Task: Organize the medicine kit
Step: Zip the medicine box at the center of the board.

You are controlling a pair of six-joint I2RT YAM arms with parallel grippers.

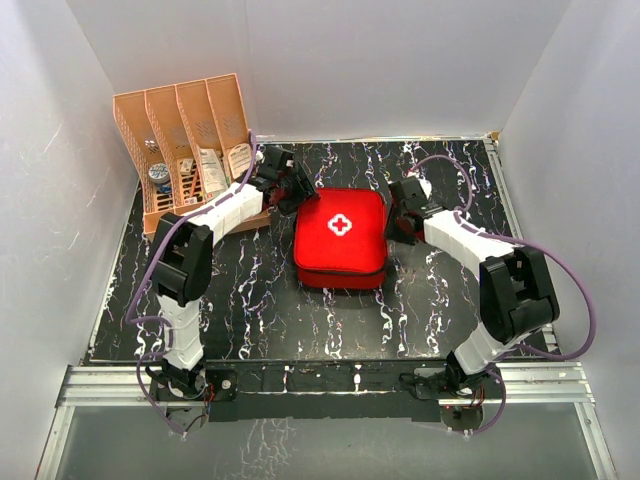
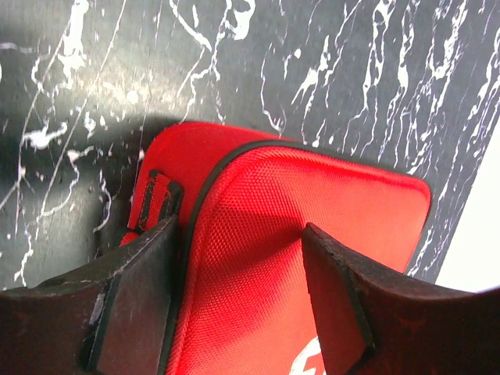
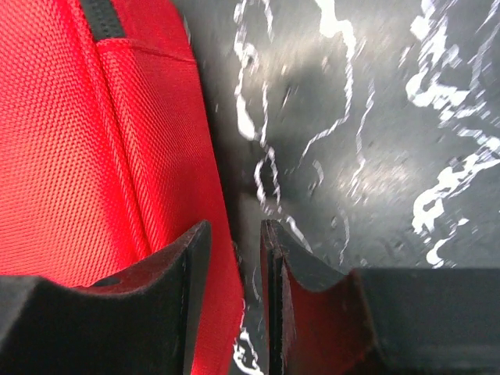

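Left claw (image 2: 241, 234) agape astride medicine kit (image 1: 345, 255) corner; right claw (image 3: 234, 234) barely ajar, empty.

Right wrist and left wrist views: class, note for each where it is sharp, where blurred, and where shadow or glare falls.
Right wrist view: the red case shows a sharp weave; the table has smeared white veins and a pale sheen. Left wrist view: the case throws a dark shadow to its left; the left end effector sits dark in the foreground.
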